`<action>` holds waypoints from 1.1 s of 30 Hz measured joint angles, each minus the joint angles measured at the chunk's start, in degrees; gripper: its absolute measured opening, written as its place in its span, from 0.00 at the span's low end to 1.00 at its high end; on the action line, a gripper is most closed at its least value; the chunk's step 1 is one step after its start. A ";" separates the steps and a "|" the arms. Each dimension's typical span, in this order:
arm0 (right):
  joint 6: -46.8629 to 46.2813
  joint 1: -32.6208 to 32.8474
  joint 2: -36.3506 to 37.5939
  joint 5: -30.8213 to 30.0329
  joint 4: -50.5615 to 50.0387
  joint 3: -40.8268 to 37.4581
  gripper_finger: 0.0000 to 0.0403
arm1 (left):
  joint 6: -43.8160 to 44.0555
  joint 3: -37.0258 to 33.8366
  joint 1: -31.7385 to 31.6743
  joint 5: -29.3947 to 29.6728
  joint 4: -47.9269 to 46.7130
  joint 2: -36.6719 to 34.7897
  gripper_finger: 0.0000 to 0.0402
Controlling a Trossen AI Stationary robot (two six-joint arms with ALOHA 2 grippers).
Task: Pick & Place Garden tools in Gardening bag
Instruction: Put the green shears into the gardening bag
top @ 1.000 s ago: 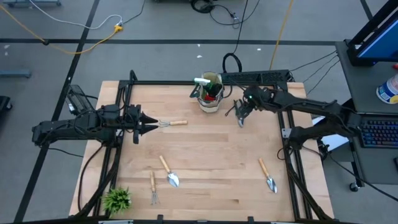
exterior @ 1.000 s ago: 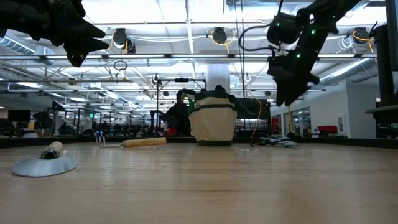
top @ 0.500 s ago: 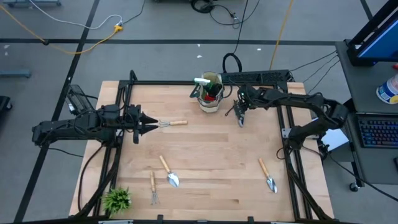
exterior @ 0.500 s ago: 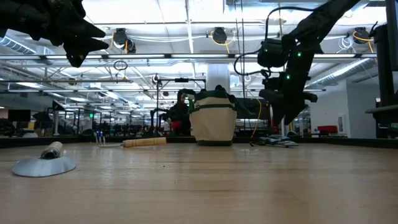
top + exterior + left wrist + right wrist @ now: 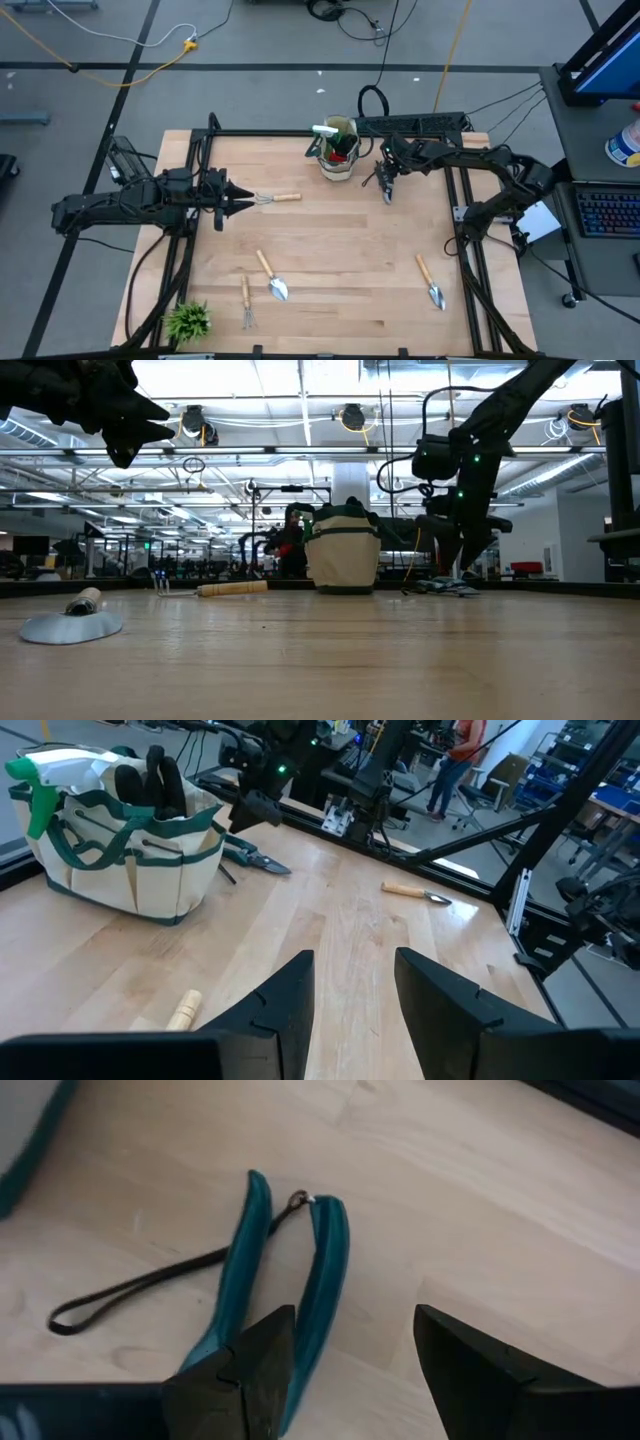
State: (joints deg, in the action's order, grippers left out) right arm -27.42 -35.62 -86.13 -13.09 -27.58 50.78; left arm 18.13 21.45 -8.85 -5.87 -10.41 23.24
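Note:
The beige gardening bag (image 5: 338, 163) stands at the table's far middle, with a green spray bottle (image 5: 45, 770) and dark tools inside it. Teal-handled pruning shears (image 5: 312, 1260) lie flat on the table just right of the bag. My right gripper (image 5: 350, 1342) hangs open close above them, pointing steeply down, its fingers over the handles. My left gripper (image 5: 240, 201) waits open and raised at the table's left, by a wooden-handled rake (image 5: 277, 198). Two trowels (image 5: 272, 278) (image 5: 432, 283) and a second rake (image 5: 246, 302) lie flat nearer the front.
A small spiky green plant (image 5: 188, 320) sits at the near left corner. A thin dark cord loop (image 5: 120, 1295) trails from the shears' handles. Dark frame rails (image 5: 455, 190) run along the table's left, right and far sides.
My right gripper has come down toward the shears beside the bag, rolling its wrist somewhat on the way, and it has stayed open. The shears and the other tools lie as before.

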 joint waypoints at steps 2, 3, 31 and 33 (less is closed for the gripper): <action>-0.11 0.00 0.03 1.00 0.30 0.00 0.49 | 0.00 0.00 0.00 0.00 0.00 -0.01 0.36; -0.42 -0.03 0.01 1.31 0.34 0.00 0.49 | 0.00 0.00 0.00 0.00 0.00 -0.02 0.36; -3.63 -0.74 -8.42 2.66 4.25 -0.57 0.47 | 0.43 0.00 -0.02 -0.02 0.00 -0.02 0.36; -3.65 -0.74 -8.88 2.66 4.41 -0.52 0.44 | 0.35 0.00 0.00 0.00 0.00 0.00 0.36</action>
State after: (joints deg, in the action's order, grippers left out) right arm -31.07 -36.36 -95.01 -10.44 -23.17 50.26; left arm 18.48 21.45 -8.84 -5.87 -10.41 23.24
